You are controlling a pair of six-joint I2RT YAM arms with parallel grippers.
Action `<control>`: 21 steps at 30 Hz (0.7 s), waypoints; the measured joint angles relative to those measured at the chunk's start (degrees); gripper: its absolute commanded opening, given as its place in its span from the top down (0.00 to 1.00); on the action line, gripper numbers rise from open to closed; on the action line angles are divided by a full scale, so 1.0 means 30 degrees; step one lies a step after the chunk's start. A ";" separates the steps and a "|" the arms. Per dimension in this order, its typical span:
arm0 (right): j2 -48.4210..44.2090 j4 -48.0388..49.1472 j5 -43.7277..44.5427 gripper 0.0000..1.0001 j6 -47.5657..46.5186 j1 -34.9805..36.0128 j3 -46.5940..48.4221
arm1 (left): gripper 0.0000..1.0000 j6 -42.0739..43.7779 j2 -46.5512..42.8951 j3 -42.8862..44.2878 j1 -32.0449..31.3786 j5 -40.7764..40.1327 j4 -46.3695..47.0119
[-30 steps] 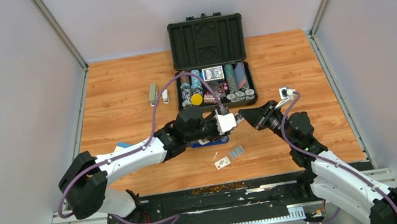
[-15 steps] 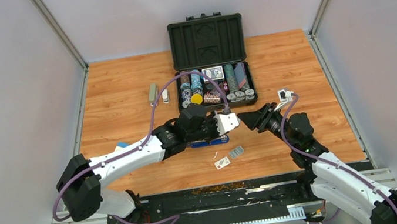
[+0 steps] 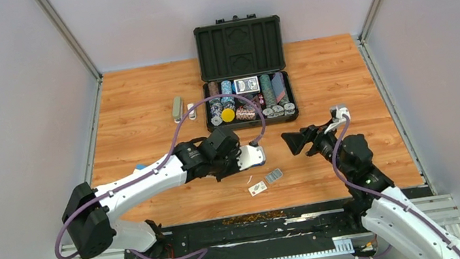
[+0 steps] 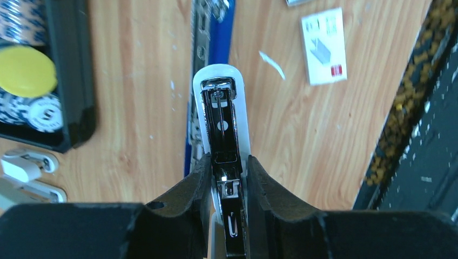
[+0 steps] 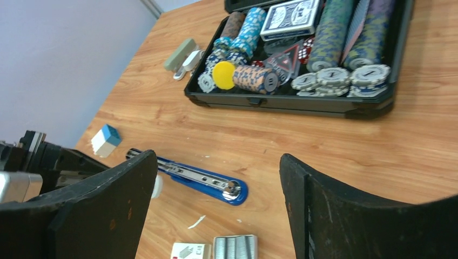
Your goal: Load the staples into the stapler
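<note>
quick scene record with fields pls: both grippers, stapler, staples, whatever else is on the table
left gripper: shut on a white stapler piece, black and chrome inside
right gripper: open, holding nothing
blue stapler: lying on the table, silver rail exposed
staples: on the table near the blue stapler, not loaded
white box: right beside the staples
poker chip case: open, at the far side
task status: staples not yet picked up

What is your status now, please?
Left fingers shut on stapler top. Right fingers open, empty. Staples on table beside white box, not loaded. Rail exposed.
</note>
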 measured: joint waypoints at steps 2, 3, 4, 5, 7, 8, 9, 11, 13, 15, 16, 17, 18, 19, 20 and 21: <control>-0.0627 -0.0546 0.0561 0.10 -0.0481 0.0000 -0.0029 | 0.80 0.0306 0.0015 0.0000 -0.0022 0.0036 -0.1064; -0.0845 -0.0729 0.0823 0.06 -0.0641 0.0000 -0.0051 | 0.80 0.0532 0.0066 0.0000 -0.0036 0.0109 -0.1523; -0.1144 -0.0918 0.1086 0.04 -0.0831 0.0000 -0.0080 | 0.80 0.0729 0.0138 0.0000 -0.0058 0.0168 -0.1909; -0.1413 -0.1078 0.1362 0.03 -0.0976 0.0000 -0.0131 | 0.80 0.0954 0.0277 0.0000 -0.0095 0.0219 -0.2237; -0.1960 -0.1413 0.1872 0.02 -0.1304 0.0000 -0.0299 | 0.80 0.1421 0.0685 -0.0007 -0.0153 0.0321 -0.2776; -0.2120 -0.1559 0.2040 0.02 -0.1421 0.0000 -0.0357 | 0.80 0.1610 0.0889 -0.0029 -0.0160 0.0357 -0.2914; -0.2273 -0.1661 0.2244 0.02 -0.1545 0.0000 -0.0452 | 0.80 0.1880 0.1151 -0.0058 -0.0160 0.0372 -0.3096; -0.2441 -0.2033 0.2506 0.02 -0.1829 0.0000 -0.0539 | 0.80 0.2317 0.1741 -0.0087 -0.0160 0.0364 -0.3453; -0.2455 -0.2266 0.2718 0.02 -0.2084 0.0000 -0.0546 | 0.80 0.2783 0.2368 -0.0124 -0.0168 0.0386 -0.3672; -0.2455 -0.2470 0.2929 0.02 -0.2331 0.0000 -0.0546 | 0.80 0.3155 0.2914 -0.0153 -0.0168 0.0583 -0.3796; -0.2455 -0.2543 0.2987 0.02 -0.2397 0.0000 -0.0546 | 0.80 0.3271 0.3082 -0.0175 -0.0168 0.0678 -0.3781; -0.2455 -0.2579 0.3060 0.02 -0.2455 0.0000 -0.0561 | 0.80 0.3432 0.3264 -0.0211 -0.0168 0.0852 -0.3767; -0.2455 -0.2572 0.3126 0.01 -0.2528 0.0000 -0.0612 | 0.80 0.3577 0.3395 -0.0226 -0.0175 0.1005 -0.3774; -0.2463 -0.2572 0.3155 0.01 -0.2601 0.0000 -0.0678 | 0.79 0.3679 0.3490 -0.0226 -0.0175 0.1144 -0.3752; -0.2463 -0.2601 0.3184 0.01 -0.2645 0.0000 -0.0736 | 0.79 0.3789 0.3577 -0.0233 -0.0175 0.1304 -0.3672; -0.2463 -0.2637 0.3220 0.01 -0.2703 0.0000 -0.0816 | 0.79 0.3920 0.3636 -0.0255 -0.0175 0.1435 -0.3555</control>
